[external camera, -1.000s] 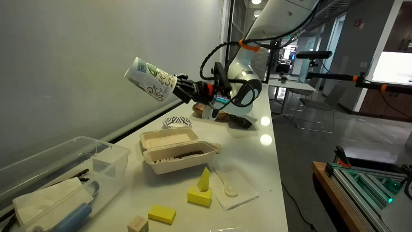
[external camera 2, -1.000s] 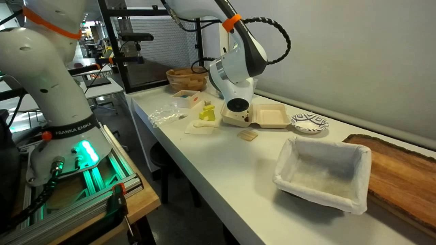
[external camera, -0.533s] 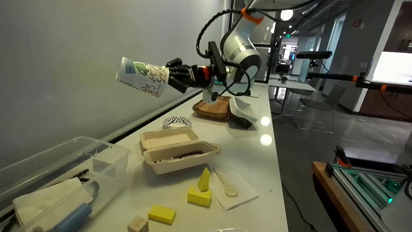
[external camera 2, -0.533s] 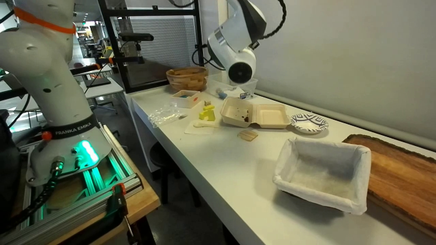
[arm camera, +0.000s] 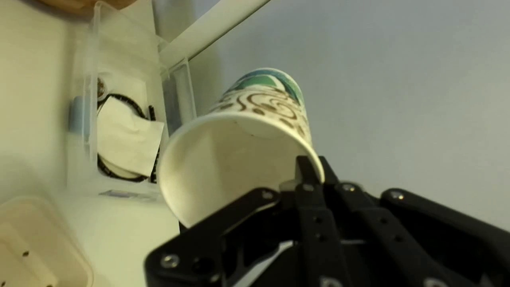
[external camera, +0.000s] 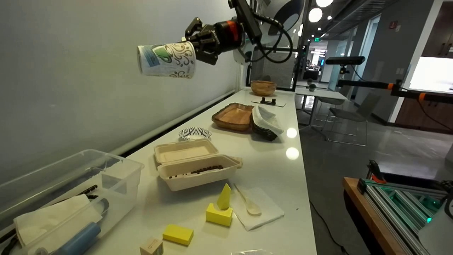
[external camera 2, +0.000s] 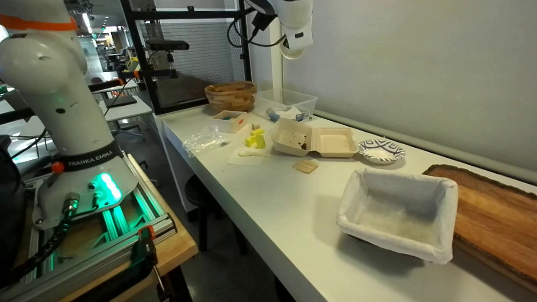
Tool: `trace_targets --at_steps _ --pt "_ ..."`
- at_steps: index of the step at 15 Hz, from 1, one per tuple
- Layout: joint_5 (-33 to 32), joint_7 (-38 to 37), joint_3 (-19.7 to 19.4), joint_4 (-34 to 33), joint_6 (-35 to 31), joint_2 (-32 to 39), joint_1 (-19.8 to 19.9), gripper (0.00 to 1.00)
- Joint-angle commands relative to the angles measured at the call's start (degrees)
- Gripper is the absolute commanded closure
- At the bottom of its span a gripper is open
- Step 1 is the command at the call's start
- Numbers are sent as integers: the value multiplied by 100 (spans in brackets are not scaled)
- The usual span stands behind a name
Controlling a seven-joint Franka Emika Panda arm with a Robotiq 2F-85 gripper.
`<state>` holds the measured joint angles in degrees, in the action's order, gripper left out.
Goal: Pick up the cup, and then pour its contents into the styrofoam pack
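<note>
pinching the cup (external camera: 168,60) by its rim, you've got thin paper: likely light, easy to dent, not very slippery. it lies sideways in the air, well above the counter (external camera: 274,170), mouth facing the gripper (arm camera: 318,169), whose jaws are nipped together with the paper between them. best hold is probably right there, at the stiffer rim; a mid-side squeeze could crush it. wrist view gives you the inside: no heap you can make out, part hidden by the gripper. both exterior views miss that but show dark bits (external camera: 208,169) in the lid-up styrofoam pack (external camera: 203,179). in an exterior view that takes in the arm's base (external camera 2: 79,180), only a pale bit of the cup shows, just below the white hand.
</note>
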<state>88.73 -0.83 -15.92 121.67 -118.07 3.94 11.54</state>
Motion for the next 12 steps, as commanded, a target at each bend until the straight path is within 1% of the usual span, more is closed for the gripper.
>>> trace_targets --at_steps 1,3,4,5,10,11,12 --pt "-1120 -343 117 -10 -841 -333 5 99" --pt "-1690 -410 145 -78 -1251 -292 41 99" --pt "-1223 -255 147 -50 -935 -305 71 99" --pt "-1284 -273 151 -57 -992 -307 77 96" --pt "-1276 -270 162 -58 -991 -301 78 96" --pt "-1276 -270 163 -58 -991 -301 78 99" --pt "-1767 -214 147 -173 -838 -185 91 99"
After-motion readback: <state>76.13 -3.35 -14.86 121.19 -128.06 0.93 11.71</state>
